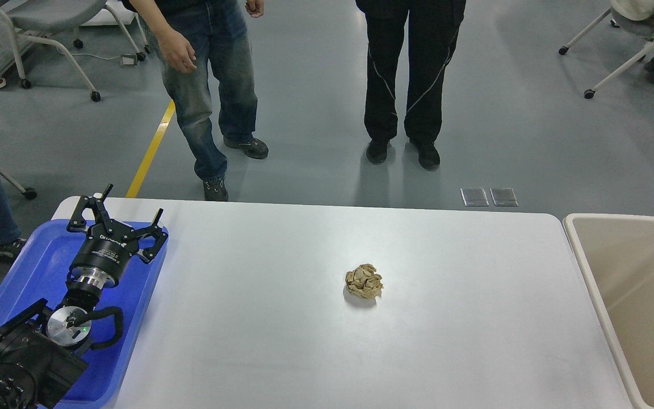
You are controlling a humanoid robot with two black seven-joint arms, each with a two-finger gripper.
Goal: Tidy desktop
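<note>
White table [281, 341] fills the view, carrying one crumpled brown paper ball [364, 281] near its middle and one blue tray [134, 318] at its left edge. One beige bin [599, 284] adjoins it right. Left claw [129, 215] hovers above the tray, spread wide, empty.

Small white lettering runs across the black body of the left gripper [128, 207], at the lower left of the frame above the blue tray [134, 318], but the characters are too small and blurred to read. A fainter line of print sits on the black collar just below it, equally illegible. No readable words, numbers or brand marks appear on the white desktop [281, 341], on the crumpled brown paper ball [364, 281] at its centre, or on the beige bin [582, 255] at the right edge. The yellow floor line [151, 150] at upper left carries no writing.
</note>
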